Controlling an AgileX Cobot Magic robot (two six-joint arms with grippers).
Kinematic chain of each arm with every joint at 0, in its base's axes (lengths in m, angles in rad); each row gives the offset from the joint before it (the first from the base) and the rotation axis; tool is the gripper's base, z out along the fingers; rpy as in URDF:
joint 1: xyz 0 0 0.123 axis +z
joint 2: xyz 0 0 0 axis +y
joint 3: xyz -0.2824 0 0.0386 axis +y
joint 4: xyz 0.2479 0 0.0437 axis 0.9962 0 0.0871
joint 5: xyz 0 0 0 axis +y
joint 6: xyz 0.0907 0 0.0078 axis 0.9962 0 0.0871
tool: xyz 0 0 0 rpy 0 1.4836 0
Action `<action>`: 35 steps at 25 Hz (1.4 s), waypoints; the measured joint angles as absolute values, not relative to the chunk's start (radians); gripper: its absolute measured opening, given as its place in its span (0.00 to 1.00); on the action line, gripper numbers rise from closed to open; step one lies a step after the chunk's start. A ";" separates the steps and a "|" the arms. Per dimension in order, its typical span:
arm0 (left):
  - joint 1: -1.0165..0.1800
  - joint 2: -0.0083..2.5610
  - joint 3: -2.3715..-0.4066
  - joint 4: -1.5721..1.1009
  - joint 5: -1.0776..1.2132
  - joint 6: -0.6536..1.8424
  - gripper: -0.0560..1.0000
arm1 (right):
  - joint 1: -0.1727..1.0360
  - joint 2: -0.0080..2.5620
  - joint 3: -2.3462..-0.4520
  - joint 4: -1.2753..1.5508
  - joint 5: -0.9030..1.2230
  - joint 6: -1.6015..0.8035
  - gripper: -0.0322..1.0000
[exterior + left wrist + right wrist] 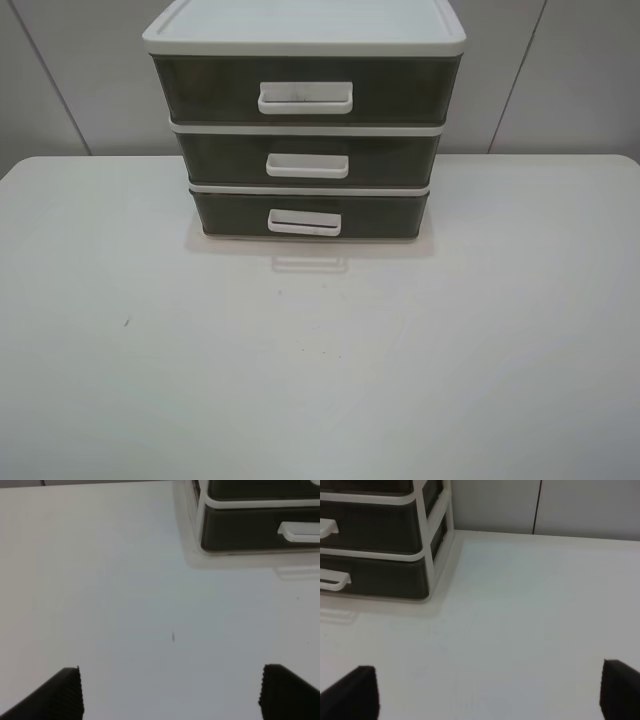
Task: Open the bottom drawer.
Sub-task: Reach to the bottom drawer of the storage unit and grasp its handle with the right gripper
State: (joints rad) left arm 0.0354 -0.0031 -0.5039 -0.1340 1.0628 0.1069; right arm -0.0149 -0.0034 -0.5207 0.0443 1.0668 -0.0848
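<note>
The bottom drawer (380, 213) is dark, translucent and closed, with a small white loop handle (304, 222), in the lowest tier of a white-framed three-drawer unit (305, 40) at the back middle of the table. It also shows in the left wrist view (240, 530) and the right wrist view (380, 577). Neither arm appears in the exterior view. My left gripper (170, 692) is open over bare table, well short of the unit. My right gripper (487, 692) is open, off the unit's right front corner.
The white table (320, 360) spreads in front of the unit. A small dark speck (126, 322) lies on it at the left. Grey wall panels (560, 80) stand behind the table.
</note>
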 joint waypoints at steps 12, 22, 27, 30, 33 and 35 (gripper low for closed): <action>0.035 -0.003 -0.504 -0.134 1.063 0.107 0.73 | -0.015 -0.003 -0.521 0.043 1.067 -0.085 0.77; 0.035 -0.003 -0.504 -0.134 1.063 0.107 0.73 | 0.040 0.151 -0.556 -0.040 1.037 -0.051 0.77; 0.035 -0.003 -0.504 -0.134 1.063 0.107 0.73 | 0.126 0.389 -0.690 -0.134 0.991 -0.051 0.77; 0.035 -0.003 -0.504 -0.134 1.063 0.107 0.73 | 0.181 0.544 -0.785 -0.176 0.972 -0.051 0.77; 0.035 -0.003 -0.504 -0.133 1.063 0.107 0.73 | 0.236 0.681 -0.860 -0.195 0.942 -0.051 0.77; 0.035 -0.003 -0.504 -0.133 1.063 0.107 0.73 | 0.283 0.761 -0.881 -0.209 0.900 -0.051 0.77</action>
State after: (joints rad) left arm 0.0354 -0.0031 -0.5039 -0.1331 1.0628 0.1069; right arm 0.2833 0.7605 -0.8809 -0.2089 0.8999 -0.0505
